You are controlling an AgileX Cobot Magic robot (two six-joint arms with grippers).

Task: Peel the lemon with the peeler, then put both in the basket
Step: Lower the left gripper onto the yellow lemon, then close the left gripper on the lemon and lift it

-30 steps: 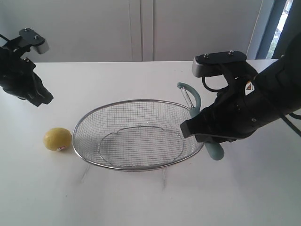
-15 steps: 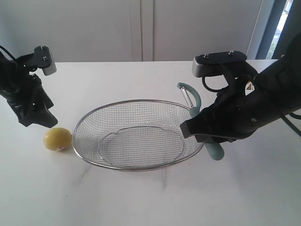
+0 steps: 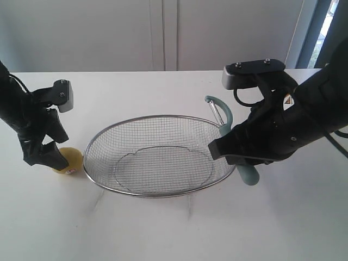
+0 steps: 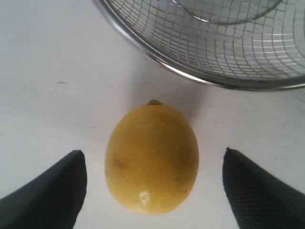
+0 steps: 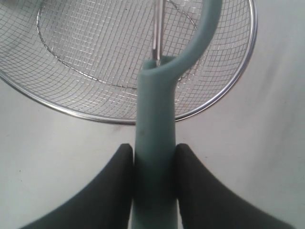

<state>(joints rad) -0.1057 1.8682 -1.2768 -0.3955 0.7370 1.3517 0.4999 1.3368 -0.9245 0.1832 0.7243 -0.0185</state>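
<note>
Lemon (image 3: 73,158) lies on the white table (image 3: 163,228) at the basket's (image 3: 163,117) 9 o'clock, just beside its rim. It sits squarely between the left gripper's (image 4: 152,157) wide-spread fingers, neither touching it. At the basket's 3 o'clock the right gripper (image 5: 153,149) clamps the peeler's (image 5: 155,124) handle, head by the rim. Pale cabinet doors (image 3: 163,32) stand behind. A second ago the left gripper hung closed, higher, toward 10 o'clock; the right has stayed put.

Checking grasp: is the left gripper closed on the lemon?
No, the left gripper stands open, its fingers clear of the lemon on both sides.
</note>
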